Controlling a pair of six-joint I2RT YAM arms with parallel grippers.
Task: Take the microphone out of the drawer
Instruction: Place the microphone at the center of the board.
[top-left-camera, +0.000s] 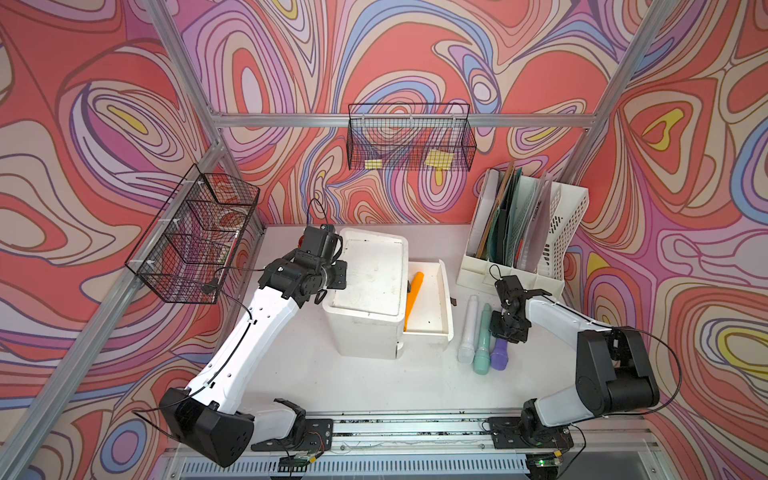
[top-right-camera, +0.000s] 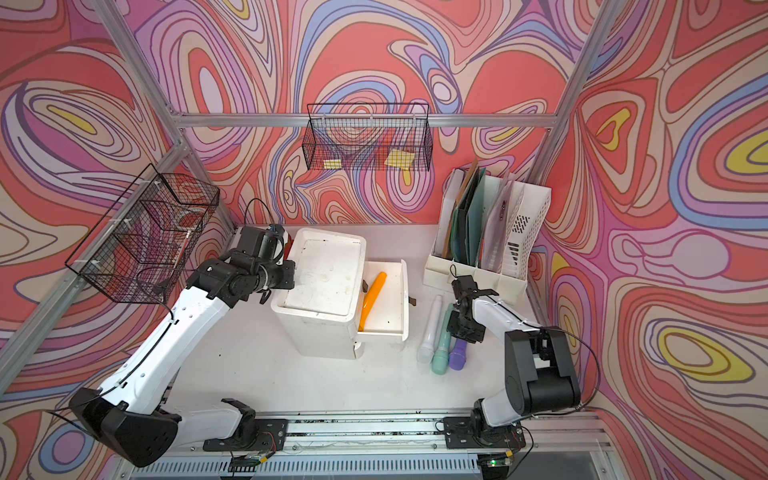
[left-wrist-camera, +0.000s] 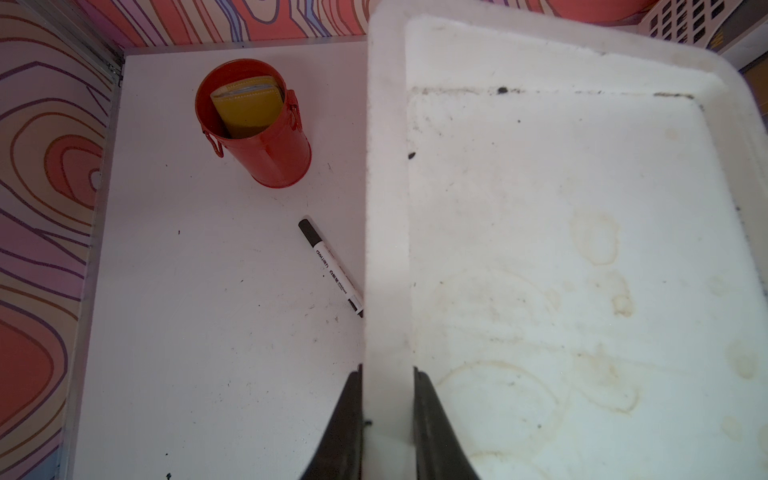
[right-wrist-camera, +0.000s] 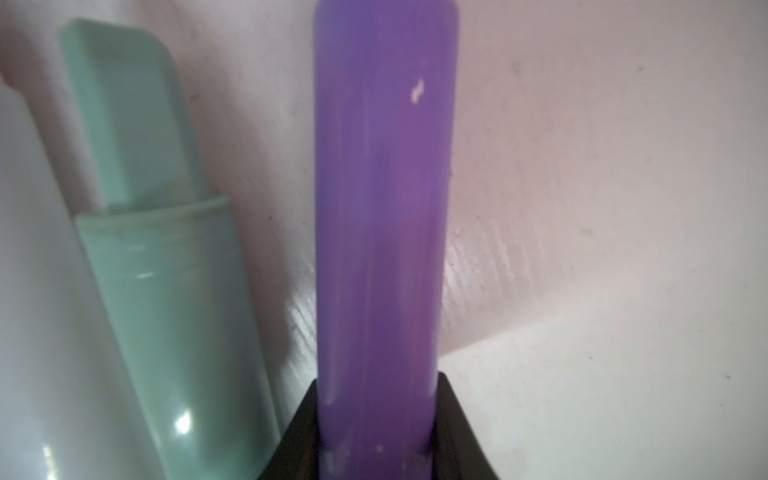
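My right gripper (right-wrist-camera: 378, 384) is clamped on the handle of the purple mic (top-left-camera: 500, 359), a smooth, matte plastic cylinder with a rounder, ribbed head. It is out of the drawer (top-left-camera: 430, 332) and low over the table (top-left-camera: 374, 386) toward its right edge, just beside the teal mic (top-left-camera: 482, 345). I cannot tell whether it rests on the surface yet. The white mic (top-left-camera: 468, 328) lies next in the row, all three roughly parallel, heads toward the front edge.

My left gripper (left-wrist-camera: 387, 370) pinches the raised rim of the box (top-left-camera: 370, 282), one finger outside and one inside the lip, which I judge is holding it steady. The box is white, smooth, hard plastic on top, stained with pale rings, its corners rounded.

The drawer stands pulled out on the box's right side: a shallow, hard white tray. An orange mic (top-left-camera: 413, 297), glossy and tapered, lies inside along the box.

So, as I judge it, this mic is nearly finished: letting go remains, and then perhaps the orange one.
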